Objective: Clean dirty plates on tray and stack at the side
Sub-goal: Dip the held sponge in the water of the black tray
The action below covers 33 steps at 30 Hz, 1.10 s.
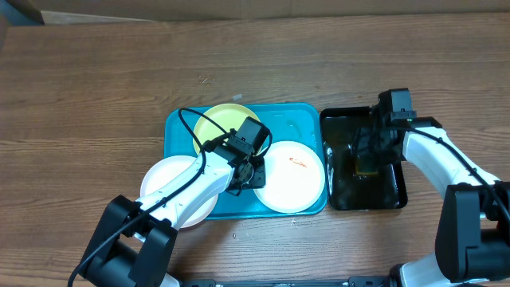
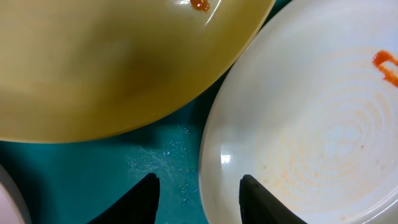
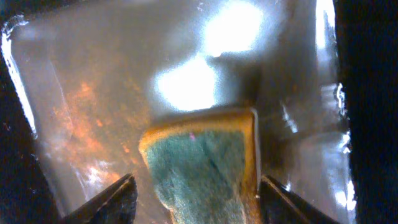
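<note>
Seemingly for steadying, the white plate (image 2: 311,124) is straddled at its rim by the parted left gripper (image 2: 199,186); the sponge (image 3: 199,165) is flanked by the right gripper (image 3: 196,186), grip not discernible.

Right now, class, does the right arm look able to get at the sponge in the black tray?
Probably yes: the right claw hangs open over the sponge, one finger either side, and nothing in the black tray blocks it.

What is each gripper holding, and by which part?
Left gripper: nothing, open astride the rim of the smeared white plate. Right gripper: flanks the sides of the sponge in the black tray; a grip cannot be told.
</note>
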{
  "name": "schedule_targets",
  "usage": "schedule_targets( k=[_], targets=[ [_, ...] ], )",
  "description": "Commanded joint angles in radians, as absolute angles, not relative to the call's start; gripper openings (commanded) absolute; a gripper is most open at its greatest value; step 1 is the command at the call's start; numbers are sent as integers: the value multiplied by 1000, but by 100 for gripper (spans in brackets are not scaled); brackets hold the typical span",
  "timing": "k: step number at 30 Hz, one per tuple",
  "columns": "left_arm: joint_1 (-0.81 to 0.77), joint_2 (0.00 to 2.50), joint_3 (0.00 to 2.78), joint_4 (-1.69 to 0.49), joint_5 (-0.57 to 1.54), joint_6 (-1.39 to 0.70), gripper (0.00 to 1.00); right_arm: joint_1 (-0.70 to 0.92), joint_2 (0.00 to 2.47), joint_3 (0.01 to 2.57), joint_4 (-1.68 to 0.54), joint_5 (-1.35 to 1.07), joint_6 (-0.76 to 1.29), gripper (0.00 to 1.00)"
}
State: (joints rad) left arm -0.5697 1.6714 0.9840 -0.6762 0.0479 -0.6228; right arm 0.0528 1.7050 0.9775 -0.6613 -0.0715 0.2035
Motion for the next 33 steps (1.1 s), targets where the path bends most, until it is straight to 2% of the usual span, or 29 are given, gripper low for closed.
schedule_targets(
  k=[1,5,7,8,10,11,12,18,25,28,30,32,33],
  targets=[
    [-576,1680,977,-672,42,-625,44,51,1715,955,-666,-67,203,41],
    [-576,1680,977,-668,43,-624,43,51,1715,955,-678,-103,203,20],
    [-576,1680,977,-668,45,-624,42,51,1715,955,-698,-130,203,20],
    [-576,1680,977,-668,45,-624,42,51,1715,955,-709,-138,208,27],
    [-576,1680,977,-668,48,-619,42,51,1715,955,-726,-139,213,64],
    [-576,1680,977,-664,52,-613,42,51,1715,956,-727,-132,211,73],
    [-576,1680,977,-660,56,-608,41,51,1715,957,-722,-128,205,76],
    [-576,1680,977,-611,60,-606,30,51,1715,971,-649,-106,206,74],
    [-574,1713,977,-612,69,-617,35,52,1715,970,-628,-106,206,69],
    [-551,1734,978,-612,106,-606,34,52,1715,970,-632,-106,207,60],
    [-530,1735,978,-616,125,-606,29,52,1715,970,-633,-106,207,54],
    [-523,1735,978,-614,131,-606,26,52,1715,970,-632,-106,206,54],
    [-523,1735,978,-614,131,-606,26,52,1715,970,-629,-106,206,60]
  ],
)
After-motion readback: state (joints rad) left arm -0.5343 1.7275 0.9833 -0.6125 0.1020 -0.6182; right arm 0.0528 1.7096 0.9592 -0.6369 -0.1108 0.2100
